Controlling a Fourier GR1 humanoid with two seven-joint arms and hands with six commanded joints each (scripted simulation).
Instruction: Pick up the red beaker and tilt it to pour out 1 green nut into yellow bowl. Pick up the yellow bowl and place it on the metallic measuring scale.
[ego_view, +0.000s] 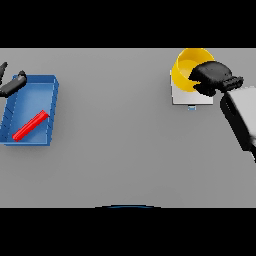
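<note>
The yellow bowl (186, 67) sits on the metallic measuring scale (183, 98) at the far right of the table. My right hand (212, 76) covers the bowl's right side, its fingers curled over the rim. The red beaker (31, 125) lies on its side inside a blue tray (52, 107) at the far left. My left hand (13, 84) hovers over the tray's back left corner, apart from the beaker, with its fingers straight. I cannot see a green nut; the inside of the bowl is partly hidden by my right hand.
My right forearm (240, 117) runs down the right edge from the scale. A wide stretch of grey table (115, 125) lies between the tray and the scale.
</note>
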